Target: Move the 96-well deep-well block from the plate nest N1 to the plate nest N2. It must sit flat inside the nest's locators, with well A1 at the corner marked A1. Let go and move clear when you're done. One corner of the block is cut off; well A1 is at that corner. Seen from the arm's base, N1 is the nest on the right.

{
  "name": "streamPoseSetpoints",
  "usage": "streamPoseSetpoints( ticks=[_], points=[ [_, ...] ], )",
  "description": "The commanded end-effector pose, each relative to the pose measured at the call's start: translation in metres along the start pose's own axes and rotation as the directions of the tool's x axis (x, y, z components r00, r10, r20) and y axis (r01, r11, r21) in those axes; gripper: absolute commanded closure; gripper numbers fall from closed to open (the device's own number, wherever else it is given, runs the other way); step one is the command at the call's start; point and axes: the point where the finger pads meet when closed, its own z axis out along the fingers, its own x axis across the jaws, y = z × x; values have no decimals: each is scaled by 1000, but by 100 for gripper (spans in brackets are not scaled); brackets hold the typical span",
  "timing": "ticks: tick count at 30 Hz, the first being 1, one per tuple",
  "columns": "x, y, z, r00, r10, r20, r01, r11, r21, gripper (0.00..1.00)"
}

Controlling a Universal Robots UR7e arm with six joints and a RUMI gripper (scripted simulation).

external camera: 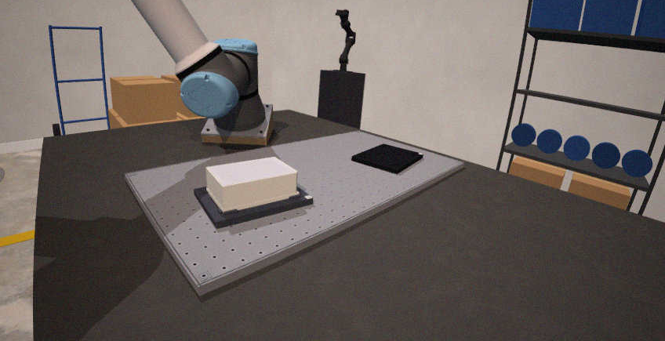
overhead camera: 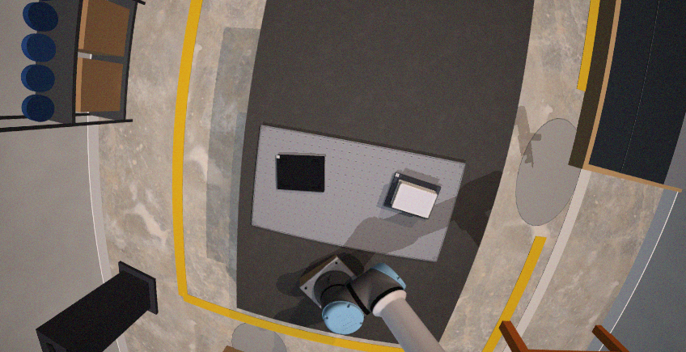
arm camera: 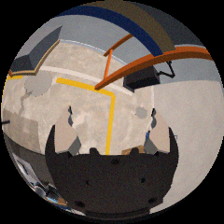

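Note:
The deep-well block [overhead camera: 414,199] [external camera: 252,183] is a white box. It sits in the dark nest N1 [overhead camera: 393,185] [external camera: 261,215], at the right in the top view and front left in the exterior view. Its cut corner cannot be made out. The nest N2 [overhead camera: 300,173] [external camera: 387,157] is a black, empty plate with a small white mark at one corner. My gripper [arm camera: 112,106] is open and empty in the wrist view, its two jaws wide apart and facing the floor and wall, away from the nests. It is out of view in the top and exterior views.
Both nests stand on a grey perforated plate [overhead camera: 356,194] [external camera: 326,212] on the dark table [overhead camera: 399,55] [external camera: 466,253]. My arm's base [overhead camera: 332,281] [external camera: 238,128] stands beside the plate, the upper arm leaning away from it. A shelf rack and a black pedestal [external camera: 341,97] stand beyond the table.

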Motion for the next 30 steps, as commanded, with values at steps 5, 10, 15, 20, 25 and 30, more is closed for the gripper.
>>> streamPoseSetpoints(
  ticks=[5, 10, 15, 20, 25, 30],
  points=[
    [10, -19, -33, 997, -22, -76, 21, 1000, -4, 0],
    [13, -26, -46, 997, -22, -76, 21, 1000, -4, 0],
    [18, -38, -68, 997, -22, -76, 21, 1000, -4, 0],
    [23, -49, -90, 997, -22, -76, 21, 1000, -4, 0],
    [24, -51, -94, 994, -29, -108, 29, 1000, -6, 0],
    [27, -62, -117, 988, -40, -152, 39, 999, -9, 0]
  ],
)
